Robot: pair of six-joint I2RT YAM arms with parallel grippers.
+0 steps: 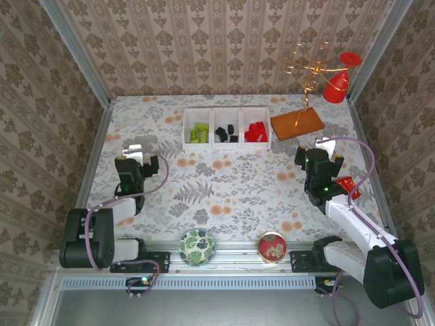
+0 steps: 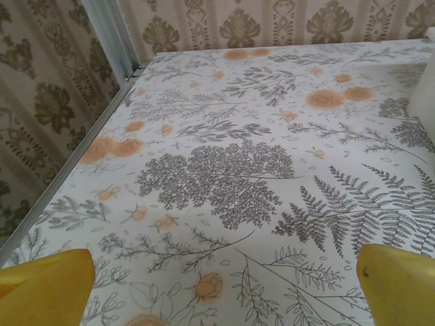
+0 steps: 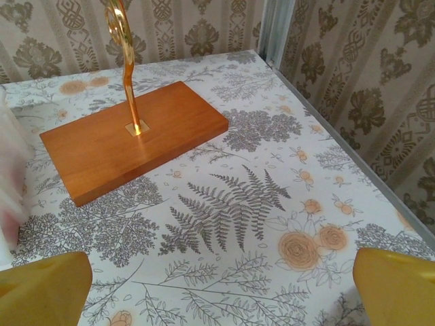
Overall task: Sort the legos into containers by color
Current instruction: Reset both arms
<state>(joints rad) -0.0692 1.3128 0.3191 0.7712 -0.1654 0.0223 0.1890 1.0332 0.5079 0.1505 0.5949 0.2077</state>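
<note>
The white three-compartment tray (image 1: 211,111) stands at the back middle of the table. Lime green legos (image 1: 198,132) lie in its left compartment, black ones (image 1: 226,132) in the middle and red ones (image 1: 255,131) in the right. My left gripper (image 1: 134,149) hovers over bare table left of the tray, open and holding nothing; its yellow fingertips (image 2: 44,285) frame the cloth, midpoint of the left gripper (image 2: 224,299). My right gripper (image 1: 325,145) is right of the tray, open and holding nothing (image 3: 221,299), with a yellow fingertip (image 3: 397,285) at the edge.
An orange-brown board (image 1: 297,123) (image 3: 129,139) with a gold wire stand (image 3: 126,61) and red cones (image 1: 338,85) sits just beyond the right gripper. Two patterned bowls (image 1: 197,246) (image 1: 272,246) stand at the near edge. A red piece (image 1: 346,187) lies half hidden beside the right arm.
</note>
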